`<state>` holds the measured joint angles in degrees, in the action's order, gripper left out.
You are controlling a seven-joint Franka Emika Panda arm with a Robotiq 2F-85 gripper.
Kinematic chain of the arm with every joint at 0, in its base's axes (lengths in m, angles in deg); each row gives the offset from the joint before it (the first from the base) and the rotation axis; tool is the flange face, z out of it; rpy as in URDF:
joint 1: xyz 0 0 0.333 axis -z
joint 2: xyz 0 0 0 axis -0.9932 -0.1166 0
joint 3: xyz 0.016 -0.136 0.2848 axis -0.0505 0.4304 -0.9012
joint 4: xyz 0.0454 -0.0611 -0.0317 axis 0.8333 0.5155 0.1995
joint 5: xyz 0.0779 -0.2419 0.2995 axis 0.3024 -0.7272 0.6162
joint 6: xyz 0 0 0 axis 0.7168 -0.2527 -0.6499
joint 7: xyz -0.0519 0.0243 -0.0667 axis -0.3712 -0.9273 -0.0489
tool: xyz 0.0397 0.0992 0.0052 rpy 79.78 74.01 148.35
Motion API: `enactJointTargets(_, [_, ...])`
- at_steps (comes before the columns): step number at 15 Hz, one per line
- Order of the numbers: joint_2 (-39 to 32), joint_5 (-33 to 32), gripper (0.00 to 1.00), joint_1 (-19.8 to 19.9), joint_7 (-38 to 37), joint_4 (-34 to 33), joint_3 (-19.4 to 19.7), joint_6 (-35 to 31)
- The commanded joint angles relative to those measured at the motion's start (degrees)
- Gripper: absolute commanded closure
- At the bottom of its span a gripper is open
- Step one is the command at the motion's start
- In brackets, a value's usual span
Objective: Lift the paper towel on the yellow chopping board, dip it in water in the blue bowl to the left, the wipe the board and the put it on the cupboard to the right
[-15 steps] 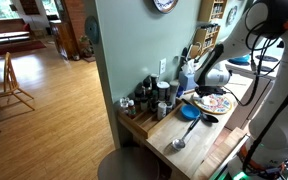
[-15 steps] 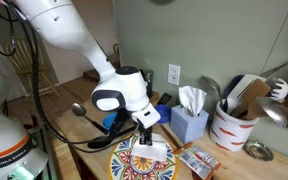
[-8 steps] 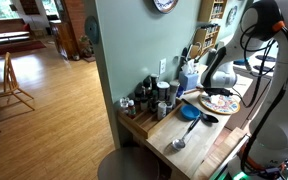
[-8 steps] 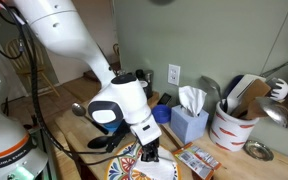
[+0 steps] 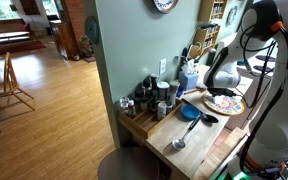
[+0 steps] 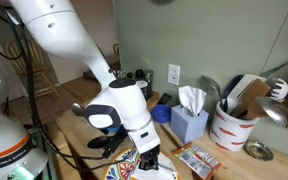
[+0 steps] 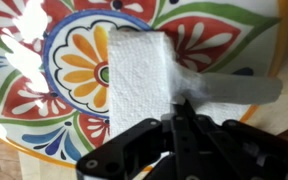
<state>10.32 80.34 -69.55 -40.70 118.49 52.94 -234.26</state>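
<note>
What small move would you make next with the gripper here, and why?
Probably raise the gripper straight up a little. Its jaws look shut on the edge of the paper towel nearest them, and the towel lies bunched on the yellow chopping board. A short lift would show whether the pinch really holds it.

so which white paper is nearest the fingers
The paper towel bunched on the yellow chopping board; the tissue sticks up from its blue box.
</note>
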Motion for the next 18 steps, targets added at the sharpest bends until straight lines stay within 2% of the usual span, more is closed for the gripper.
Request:
enactJointTargets(1, [1.9, 1.8, 0.99, 1.5, 0.7, 1.5, -2.5, 1.4])
enactJointTargets(6, [3.2, 3.3, 0.99, 4.2, 1.9, 2.1, -7.9, 1.4])
enactJointTargets(9, [4.8, 6.2, 0.99, 7.6, 3.6, 2.2, -13.7, 2.6])
enactJointTargets(10, [5.5, 8.1, 0.99, 9.4, 5.0, 2.3, -16.8, 3.2])
enactJointTargets(15, [6.1, 17.1, 0.99, 13.6, 12.2, 1.1, -26.5, 6.1])
enactJointTargets(18, [8.5, 14.6, 0.99, 12.4, 10.9, 3.0, -24.5, 6.6])
